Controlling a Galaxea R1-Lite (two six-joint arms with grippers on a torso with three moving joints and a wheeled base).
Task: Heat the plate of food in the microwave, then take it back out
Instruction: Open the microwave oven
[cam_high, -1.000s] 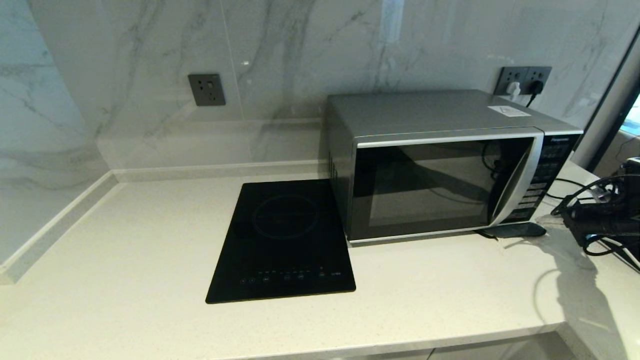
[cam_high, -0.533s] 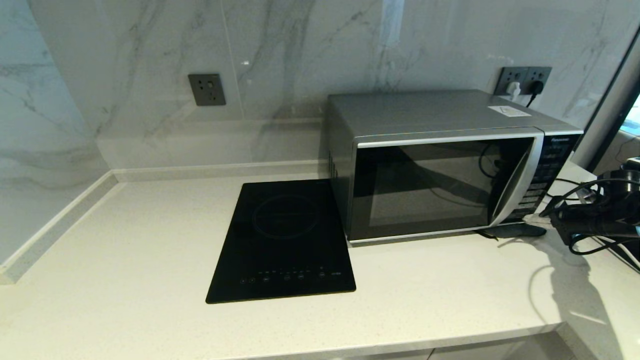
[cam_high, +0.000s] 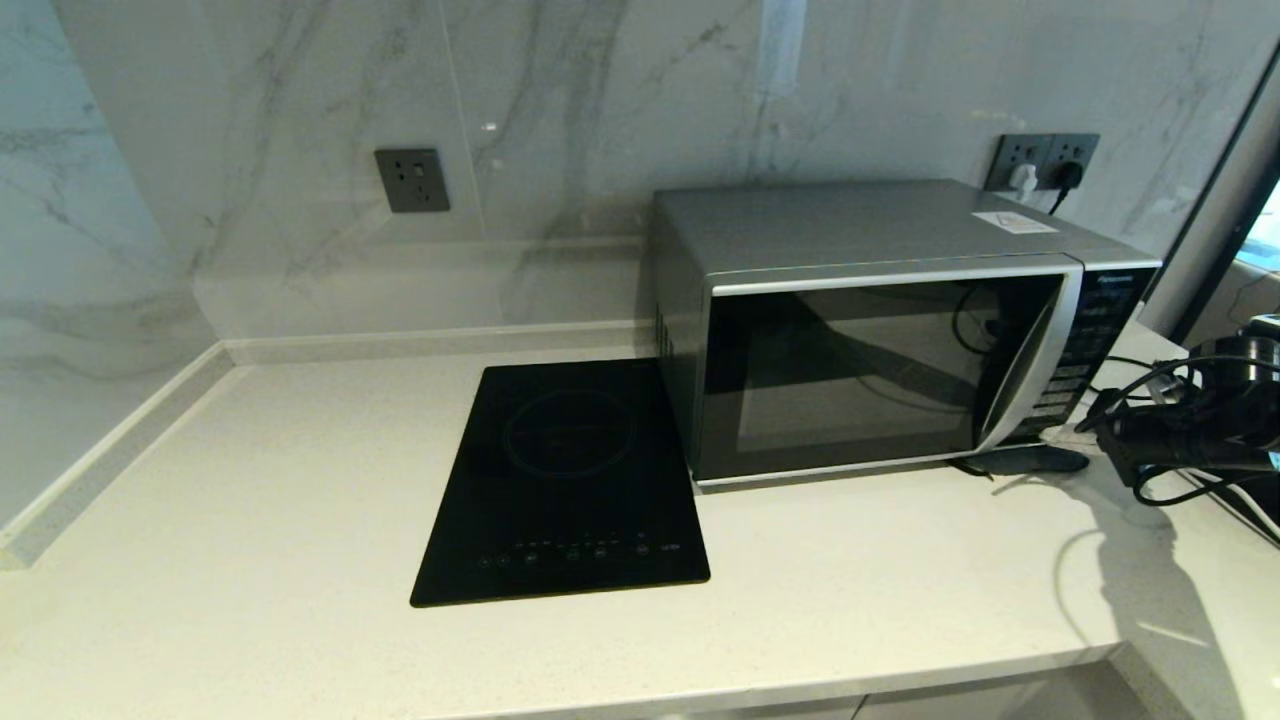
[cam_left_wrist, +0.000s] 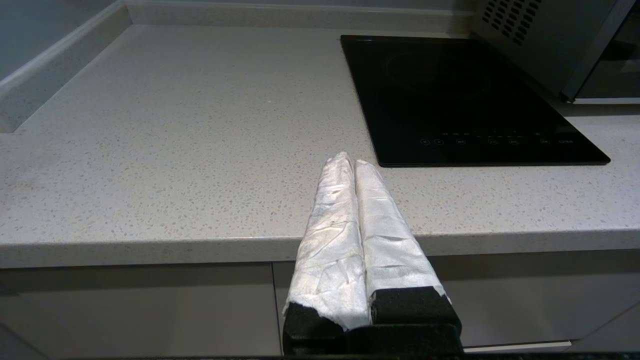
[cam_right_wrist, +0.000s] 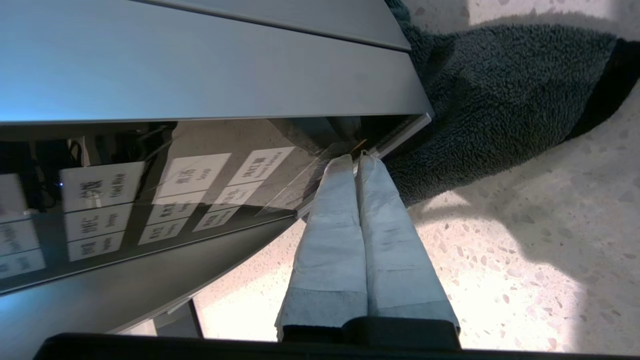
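At the microwave (cam_high: 880, 330) panel's lower right corner, your right gripper (cam_right_wrist: 359, 159), fingers together, could slip onto the dark towel (cam_right_wrist: 500, 95); left gripper (cam_left_wrist: 348, 162) idles, fingers together.

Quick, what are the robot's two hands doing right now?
Left gripper: shut, holding nothing, parked at the counter's edge.
Right gripper: shut, holding nothing, tips at the microwave's button panel.

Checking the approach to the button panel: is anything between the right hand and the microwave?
Nothing visible. The right hand, shut, has its tips right at the lower corner of the microwave button panel; a dark cloth lies beside, not between.
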